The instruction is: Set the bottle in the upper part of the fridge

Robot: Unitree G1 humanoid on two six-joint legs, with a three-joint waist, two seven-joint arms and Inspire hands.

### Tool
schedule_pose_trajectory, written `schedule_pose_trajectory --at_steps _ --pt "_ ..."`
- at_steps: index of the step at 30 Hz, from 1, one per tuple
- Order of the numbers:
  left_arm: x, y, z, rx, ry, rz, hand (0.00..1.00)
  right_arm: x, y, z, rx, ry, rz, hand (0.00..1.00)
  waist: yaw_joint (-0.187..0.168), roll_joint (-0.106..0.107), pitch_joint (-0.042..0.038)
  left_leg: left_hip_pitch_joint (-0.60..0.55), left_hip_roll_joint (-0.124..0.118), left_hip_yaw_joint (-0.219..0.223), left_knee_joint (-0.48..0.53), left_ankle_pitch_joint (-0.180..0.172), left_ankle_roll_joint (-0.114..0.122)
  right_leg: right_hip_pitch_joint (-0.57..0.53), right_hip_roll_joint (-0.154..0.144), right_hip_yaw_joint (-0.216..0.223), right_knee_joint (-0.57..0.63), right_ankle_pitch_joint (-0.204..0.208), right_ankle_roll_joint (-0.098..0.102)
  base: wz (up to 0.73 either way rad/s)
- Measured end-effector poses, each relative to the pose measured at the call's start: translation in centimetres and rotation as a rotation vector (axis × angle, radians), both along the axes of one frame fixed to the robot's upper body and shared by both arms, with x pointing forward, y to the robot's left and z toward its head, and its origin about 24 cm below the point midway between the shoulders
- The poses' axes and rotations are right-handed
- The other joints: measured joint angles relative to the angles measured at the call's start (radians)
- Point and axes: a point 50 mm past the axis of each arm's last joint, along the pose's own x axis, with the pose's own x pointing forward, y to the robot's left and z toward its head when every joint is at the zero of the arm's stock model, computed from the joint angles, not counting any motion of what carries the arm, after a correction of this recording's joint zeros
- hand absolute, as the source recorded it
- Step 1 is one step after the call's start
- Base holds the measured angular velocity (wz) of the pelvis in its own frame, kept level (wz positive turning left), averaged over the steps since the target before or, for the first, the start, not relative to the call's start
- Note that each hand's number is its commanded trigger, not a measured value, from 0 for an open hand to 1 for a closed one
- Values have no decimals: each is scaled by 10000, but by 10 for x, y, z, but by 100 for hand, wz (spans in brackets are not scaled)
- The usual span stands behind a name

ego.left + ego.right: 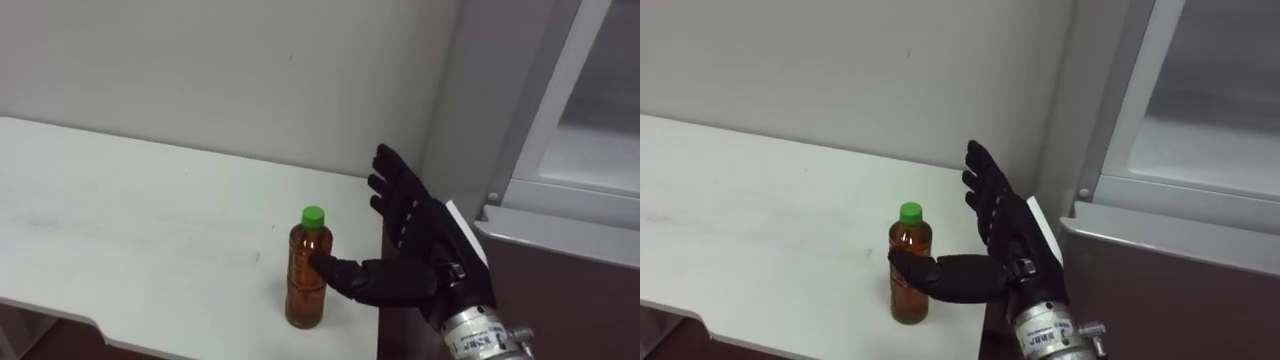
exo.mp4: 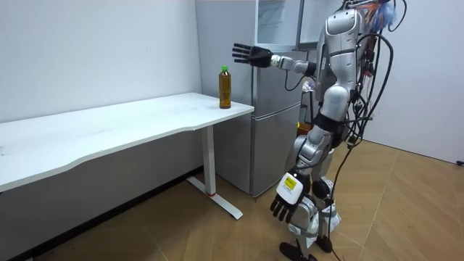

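bottle (image 1: 310, 272) upright near the white table's (image 1: 120, 220) corner beside the fridge (image 2: 272, 123); right hand (image 1: 418, 238) fingers spread apart just beside it, thumb at its side; left hand (image 2: 284, 202) hangs relaxed.

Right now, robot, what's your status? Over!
Right hand open beside green-capped bottle, not gripping. Left hand hangs at side, open. Bottle upright on white table. Nothing in the way; upper fridge compartment open.

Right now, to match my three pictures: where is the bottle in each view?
Left eye view: bottle, low centre.
Right eye view: low, left of centre.
Room view: upper centre, on the table's end.
Shared landmark: the open right hand beside it.
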Motion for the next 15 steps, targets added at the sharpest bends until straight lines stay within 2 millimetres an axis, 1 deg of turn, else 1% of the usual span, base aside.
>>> schedule_pose_trajectory --at_steps 2,5,7,9,11,15 --pt "1 -1 0 5 37 -57 0 6 0 -13 -56 636 -390 0 67 26 17 -17 -8 -4 10 4 7 -1 -20 -89 9 0 0 2" --pt "1 -1 0 39 150 -42 0 10 1 -21 -37 1045 -550 0 102 45 31 -48 -41 -95 10 19 26 11 -52 -247 23 -3 6 10" --pt "-1 -2 -1 46 260 -5 0 12 2 -23 -47 1177 -586 0 163 48 33 -53 -51 -109 10 26 36 16 -65 -264 29 -6 12 5" --pt "-1 -2 -1 51 300 14 0 14 2 -24 77 1281 -632 0 223 53 38 -65 -68 -155 15 32 47 13 -94 -386 54 -16 28 9" --pt "-1 -1 -1 41 340 39 0 18 0 -28 143 1513 -769 0 279 58 42 -74 -84 -257 25 36 55 6 -131 -613 142 -32 55 13" --pt "-1 -3 -1 -96 396 46 0 19 -2 -35 49 1839 -955 0 507 50 42 -83 -90 -293 27 44 61 8 -147 -815 160 -33 57 3"
